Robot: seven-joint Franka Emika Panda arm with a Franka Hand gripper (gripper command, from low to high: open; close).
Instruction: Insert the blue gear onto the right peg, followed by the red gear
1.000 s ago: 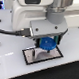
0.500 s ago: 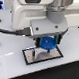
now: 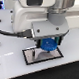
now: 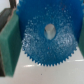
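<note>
My gripper (image 3: pixel 47 43) is shut on the blue gear (image 3: pixel 47 47) and holds it tilted just above the exterior view's right part of the black-framed pale plate (image 3: pixel 31 56). In the wrist view the blue gear (image 4: pixel 47 37) fills the picture. Its toothed rim sits between the green finger pads (image 4: pixel 9 45), and its pale centre hole (image 4: pixel 49 31) faces the camera. The right peg is hidden under the gear. A small dark-reddish spot (image 3: pixel 37 53) on the plate is too small to identify. The red gear is not clearly in view.
The white arm and its housing (image 3: pixel 28 17) fill the upper part of the exterior view. A black cable (image 3: pixel 10 32) runs along the exterior view's left. The plate lies on a white table (image 3: pixel 11 66).
The gripper and the blue gear have barely moved over the plate. The grip is unchanged.
</note>
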